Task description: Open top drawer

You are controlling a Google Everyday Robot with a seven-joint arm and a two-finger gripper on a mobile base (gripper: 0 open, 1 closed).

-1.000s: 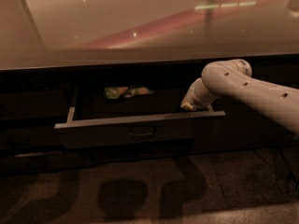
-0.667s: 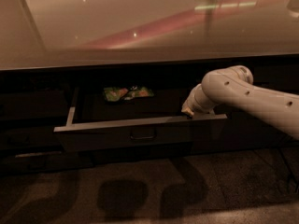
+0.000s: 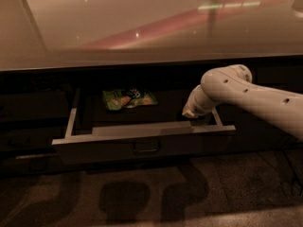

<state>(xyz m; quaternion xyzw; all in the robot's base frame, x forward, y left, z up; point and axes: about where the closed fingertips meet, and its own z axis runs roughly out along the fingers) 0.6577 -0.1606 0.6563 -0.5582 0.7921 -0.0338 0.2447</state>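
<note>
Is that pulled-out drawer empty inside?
No, a green snack packet lies in the top drawer, while the gripper sits at the drawer's right front corner.

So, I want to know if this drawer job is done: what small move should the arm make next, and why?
Probably lift the gripper up and out of the top drawer. The drawer already stands pulled well out, with its floor and a green snack bag in view, and the gripper sits inside it behind the front panel, toward the picture's right. Further pulling looks unnecessary.
</note>
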